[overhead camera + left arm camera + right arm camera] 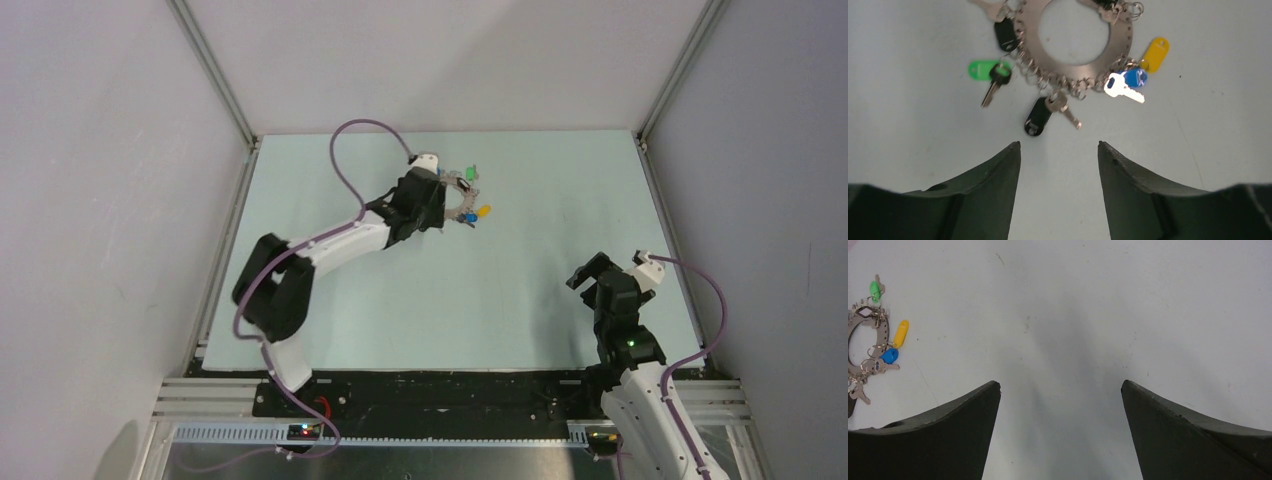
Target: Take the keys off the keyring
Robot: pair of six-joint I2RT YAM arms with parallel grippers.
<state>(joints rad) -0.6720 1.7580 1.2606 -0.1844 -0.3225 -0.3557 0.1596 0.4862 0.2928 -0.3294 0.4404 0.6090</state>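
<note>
The keyring (1073, 65) is a flat grey metal ring lying on the table, with many small split rings along its rim. Keys hang off it: a green tag with a black-headed key (997, 76), a black tag (1037, 117) beside a silver key (1064, 106), a blue tag beside a silver key (1127, 84) and a yellow tag (1155, 52). My left gripper (1059, 145) is open and empty, just short of the ring; the top view shows it (443, 205) beside the keyring (470, 200). My right gripper (1060, 384) is open and empty, far from the keyring (875, 335).
The pale table mat (520, 290) is walled at the back and both sides by white panels on metal rails. The right arm (625, 340) stands near the front right corner. A purple cable (345, 160) loops over the left arm.
</note>
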